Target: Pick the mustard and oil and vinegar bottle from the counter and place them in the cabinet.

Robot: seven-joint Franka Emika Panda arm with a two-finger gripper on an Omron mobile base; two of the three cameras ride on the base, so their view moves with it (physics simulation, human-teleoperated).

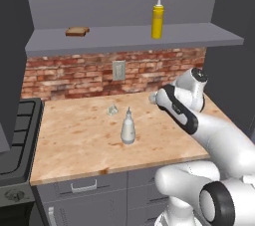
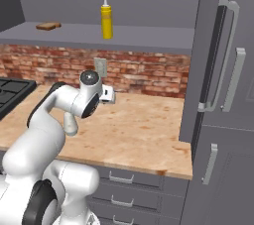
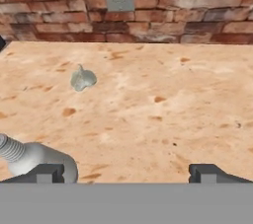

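Left base view shows the mustard (image 1: 157, 20) upright in the cabinet (image 1: 129, 38), the oil bottle (image 1: 128, 128) standing mid-worktop (image 1: 74, 140), and the pincer (image 3: 126, 173) wide open, empty, just right of it.

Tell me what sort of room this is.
Most likely a kitchen: a wood-grain counter over grey drawers, a brick backsplash, and a stove at the left end of the counter.
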